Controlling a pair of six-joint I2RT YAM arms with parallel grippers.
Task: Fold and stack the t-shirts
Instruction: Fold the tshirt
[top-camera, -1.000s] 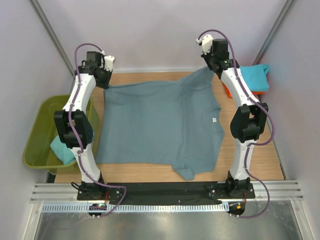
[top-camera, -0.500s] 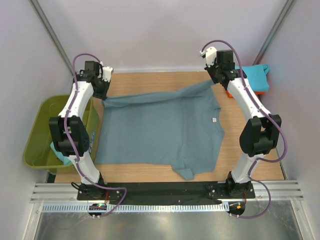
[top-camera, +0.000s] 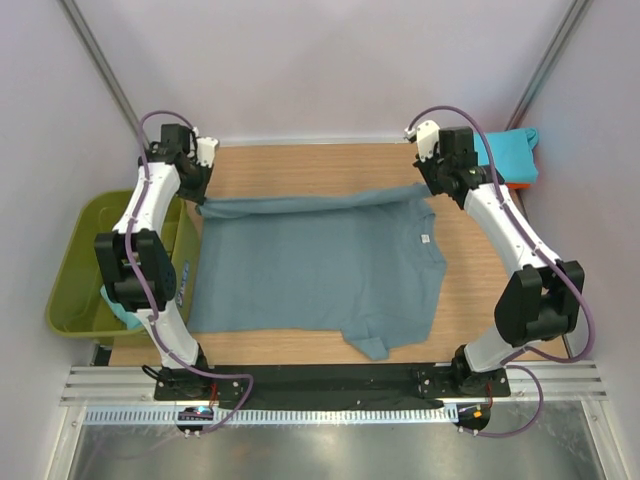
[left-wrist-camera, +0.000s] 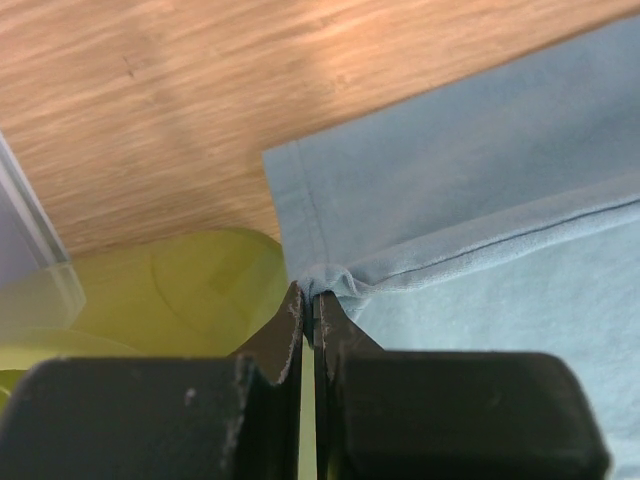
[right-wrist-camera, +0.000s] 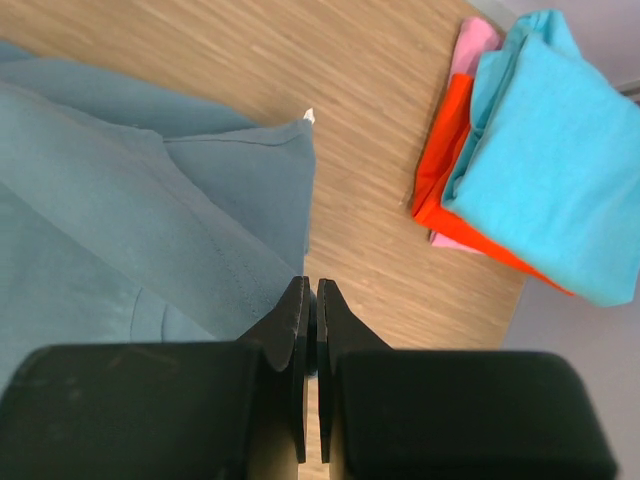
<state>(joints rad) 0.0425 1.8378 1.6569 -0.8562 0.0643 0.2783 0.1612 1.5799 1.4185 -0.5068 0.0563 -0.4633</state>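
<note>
The large slate blue-grey t-shirt (top-camera: 310, 265) lies spread on the wooden table, its white neck label (top-camera: 426, 239) on the right. Its far edge is lifted and doubled over toward the near side. My left gripper (top-camera: 200, 196) is shut on the shirt's far-left corner, which shows bunched at the fingertips in the left wrist view (left-wrist-camera: 310, 295). My right gripper (top-camera: 433, 190) is shut on the shirt's far-right edge; in the right wrist view (right-wrist-camera: 310, 290) the cloth (right-wrist-camera: 130, 190) runs in under the left finger. Folded turquoise (right-wrist-camera: 545, 140), orange (right-wrist-camera: 450, 150) and pink tees are stacked at the far right.
An olive-green tub (top-camera: 75, 270) stands off the table's left edge with a turquoise tee (top-camera: 118, 300) inside; its rim lies just below my left gripper (left-wrist-camera: 170, 300). The folded stack (top-camera: 510, 158) sits close behind my right arm. Bare wood (top-camera: 310, 165) shows beyond the shirt.
Both grippers have moved toward the near side and lower, drawing the shirt's far edge with them. The strip of bare table behind the shirt has grown.
</note>
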